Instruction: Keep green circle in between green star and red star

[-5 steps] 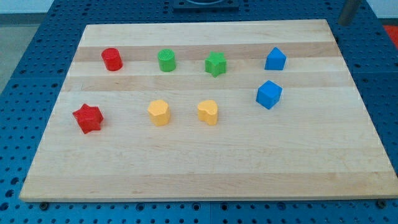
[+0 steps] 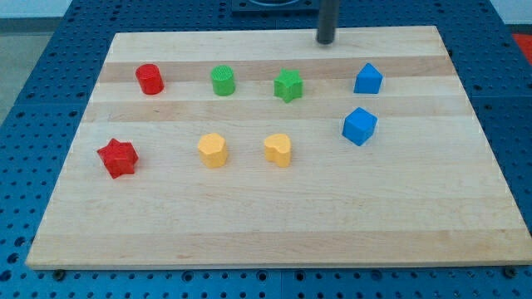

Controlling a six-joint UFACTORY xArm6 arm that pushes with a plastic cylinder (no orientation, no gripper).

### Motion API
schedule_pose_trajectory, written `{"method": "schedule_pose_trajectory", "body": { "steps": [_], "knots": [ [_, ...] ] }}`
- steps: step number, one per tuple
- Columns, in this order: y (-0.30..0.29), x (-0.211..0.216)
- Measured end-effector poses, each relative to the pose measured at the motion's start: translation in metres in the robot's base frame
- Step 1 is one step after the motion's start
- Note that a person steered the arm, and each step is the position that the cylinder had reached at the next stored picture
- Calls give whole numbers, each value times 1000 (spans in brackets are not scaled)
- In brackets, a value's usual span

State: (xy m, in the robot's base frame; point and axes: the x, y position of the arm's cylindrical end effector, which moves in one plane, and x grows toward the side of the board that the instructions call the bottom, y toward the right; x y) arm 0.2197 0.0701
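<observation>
Dark rod tip at top centre of wooden table, no jaws fitted, touching nothing. Green round block beside green star block; red star block lower left. Repositioning not yet done.
</observation>
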Motion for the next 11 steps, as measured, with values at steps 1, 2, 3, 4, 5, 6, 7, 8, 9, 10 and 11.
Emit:
{"method": "schedule_pose_trajectory", "body": {
  "steps": [1,2,3,4,5,6,7,8,9,10,11],
  "knots": [
    [-49,16],
    [-99,34],
    [-130,55],
    [-143,88],
    [-143,115],
    [-144,117],
    [-174,100],
    [-220,96],
    [-244,102],
    [-219,127],
    [-166,138]
  ]
}}
